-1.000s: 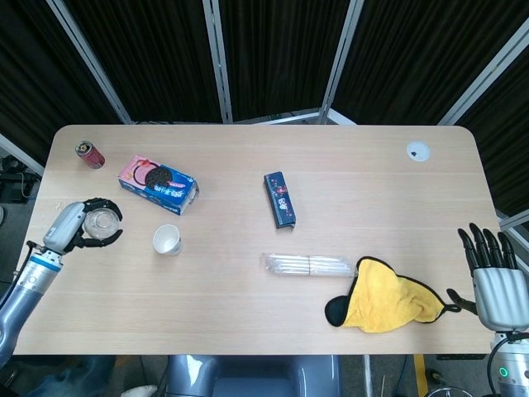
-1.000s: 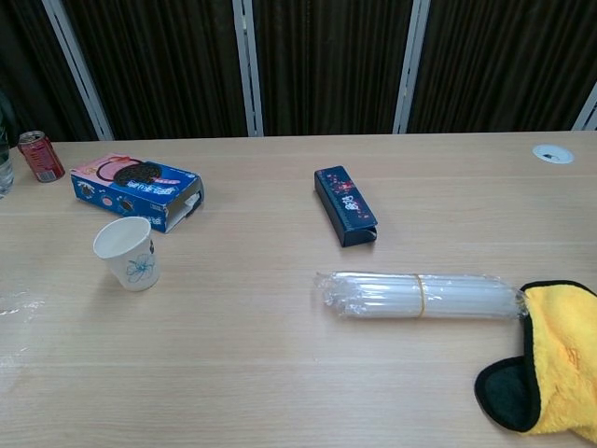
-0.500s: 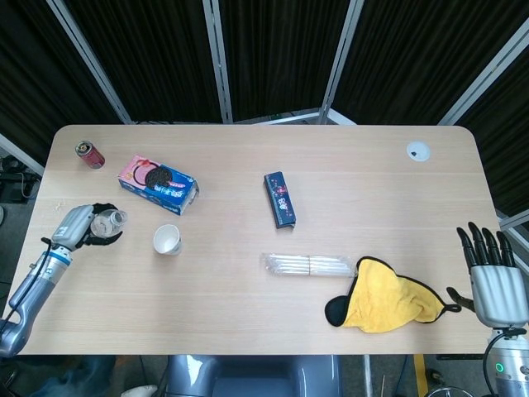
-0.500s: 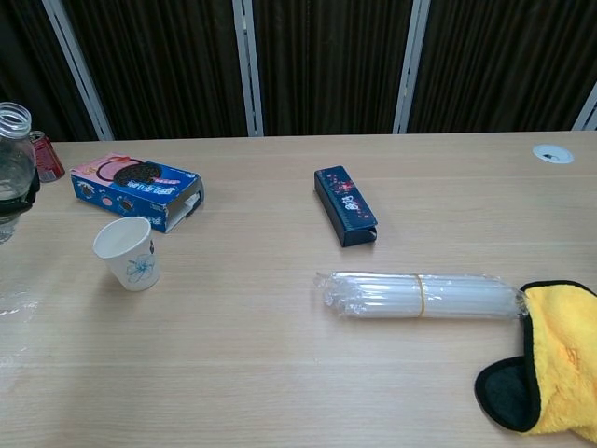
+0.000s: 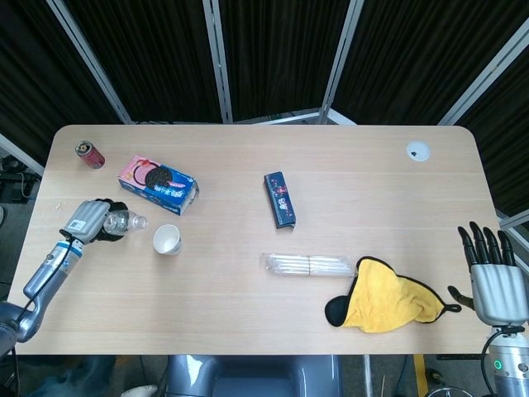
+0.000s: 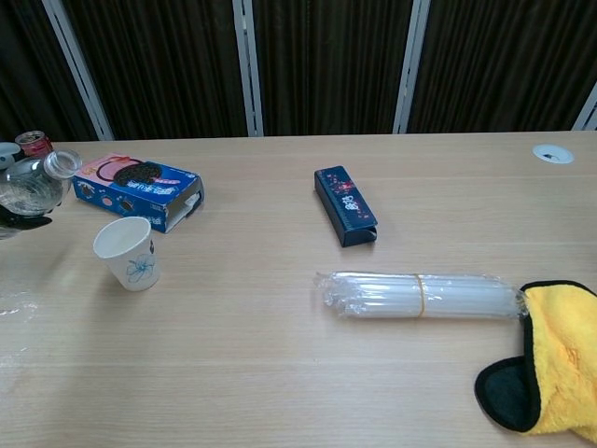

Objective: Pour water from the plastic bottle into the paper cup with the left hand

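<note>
Left hand [image 5: 92, 221] at the left edge of the table [image 5: 347, 165], fingers wrapped around the body of the plastic bottle [image 5: 122, 222]. Bottle is tipped over toward the right, uncapped mouth pointing at the paper cup [image 5: 167, 240] but stopping short of it; the neck is just left of the cup and a little farther back, not touching. In the chest view the bottle [image 6: 33, 184] enters from the left edge, tilted, mouth higher than the cup [image 6: 127, 253] rim; dark fingers under it and part of the pale hand shell above it show there. Cup stands upright, white with a small blue flower print on its side. Right hand [image 5: 493, 277] hovers off the near right corner of the table, fingers straight, spread slightly, holding nothing. Writing: the blue cookie box [image 5: 157, 184] behind the cup shows dark sandwich cookies on a pink panel, lettering too small to read; the dark blue box [image 5: 279, 198] at mid table carries red and white marks, unreadable. Red soda can [image 5: 90, 155] at far left, label not legible. Bundle of clear-wrapped straws [image 5: 308, 265] lies near centre, its right end touching a yellow cloth [image 5: 388, 302] with black trim.
</note>
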`<act>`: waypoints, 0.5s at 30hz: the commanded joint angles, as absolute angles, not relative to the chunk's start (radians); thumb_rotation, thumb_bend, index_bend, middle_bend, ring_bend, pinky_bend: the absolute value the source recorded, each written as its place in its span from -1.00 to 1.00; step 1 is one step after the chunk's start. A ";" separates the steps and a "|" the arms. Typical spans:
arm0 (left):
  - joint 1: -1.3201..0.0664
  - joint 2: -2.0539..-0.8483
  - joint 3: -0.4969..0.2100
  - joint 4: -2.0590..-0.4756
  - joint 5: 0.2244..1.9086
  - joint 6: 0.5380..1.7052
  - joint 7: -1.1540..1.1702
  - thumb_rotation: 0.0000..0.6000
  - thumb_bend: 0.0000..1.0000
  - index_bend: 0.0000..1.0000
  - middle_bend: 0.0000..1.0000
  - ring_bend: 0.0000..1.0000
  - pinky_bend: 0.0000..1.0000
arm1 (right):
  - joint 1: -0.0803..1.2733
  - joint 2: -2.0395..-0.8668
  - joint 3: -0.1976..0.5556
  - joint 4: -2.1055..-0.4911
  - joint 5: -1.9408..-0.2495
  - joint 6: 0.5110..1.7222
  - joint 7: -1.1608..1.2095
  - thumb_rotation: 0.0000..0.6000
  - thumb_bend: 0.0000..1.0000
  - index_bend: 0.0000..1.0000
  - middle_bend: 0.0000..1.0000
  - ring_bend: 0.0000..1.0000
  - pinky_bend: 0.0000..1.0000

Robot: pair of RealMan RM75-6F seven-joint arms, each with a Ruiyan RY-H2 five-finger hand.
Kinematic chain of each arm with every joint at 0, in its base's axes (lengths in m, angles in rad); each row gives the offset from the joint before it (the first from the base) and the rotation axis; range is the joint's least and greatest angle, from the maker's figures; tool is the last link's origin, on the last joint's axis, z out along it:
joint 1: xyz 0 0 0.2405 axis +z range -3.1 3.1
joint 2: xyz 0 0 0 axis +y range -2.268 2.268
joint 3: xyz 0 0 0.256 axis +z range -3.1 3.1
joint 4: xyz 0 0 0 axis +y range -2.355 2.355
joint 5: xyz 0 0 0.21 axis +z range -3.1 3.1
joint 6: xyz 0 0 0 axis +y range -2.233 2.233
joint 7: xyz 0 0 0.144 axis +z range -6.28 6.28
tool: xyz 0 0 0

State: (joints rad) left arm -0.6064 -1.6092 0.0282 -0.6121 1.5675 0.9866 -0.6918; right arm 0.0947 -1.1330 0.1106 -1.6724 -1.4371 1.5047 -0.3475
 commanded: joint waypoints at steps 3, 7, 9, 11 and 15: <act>-0.624 -1.627 0.042 -0.577 1.579 0.958 -0.643 1.00 -0.09 0.25 0.04 -0.24 -0.24 | 0.095 -1.137 0.113 -1.671 -1.432 1.506 -0.356 1.00 -1.00 -1.00 -1.00 -1.00 -1.00; -0.638 -1.631 0.040 -0.567 1.577 0.943 -0.604 1.00 -0.09 0.26 0.03 -0.24 -0.25 | 0.095 -1.136 0.118 -1.670 -1.425 1.510 -0.355 1.00 -1.00 -1.00 -1.00 -1.00 -1.00; -0.645 -1.630 0.038 -0.571 1.575 0.937 -0.585 1.00 -0.09 0.25 0.03 -0.24 -0.25 | 0.095 -1.135 0.119 -1.670 -1.424 1.511 -0.355 1.00 -1.00 -1.00 -1.00 -1.00 -1.00; -0.650 -1.626 0.041 -0.574 1.578 0.930 -0.565 1.00 -0.09 0.25 0.03 -0.24 -0.25 | 0.095 -1.135 0.121 -1.669 -1.422 1.512 -0.355 1.00 -1.00 -1.00 -1.00 -1.00 -1.00; -0.657 -1.612 0.054 -0.591 1.587 0.918 -0.517 1.00 -0.09 0.25 0.03 -0.24 -0.25 | 0.094 -1.135 0.122 -1.667 -1.420 1.515 -0.355 1.00 -1.00 -1.00 -1.00 -1.00 -1.00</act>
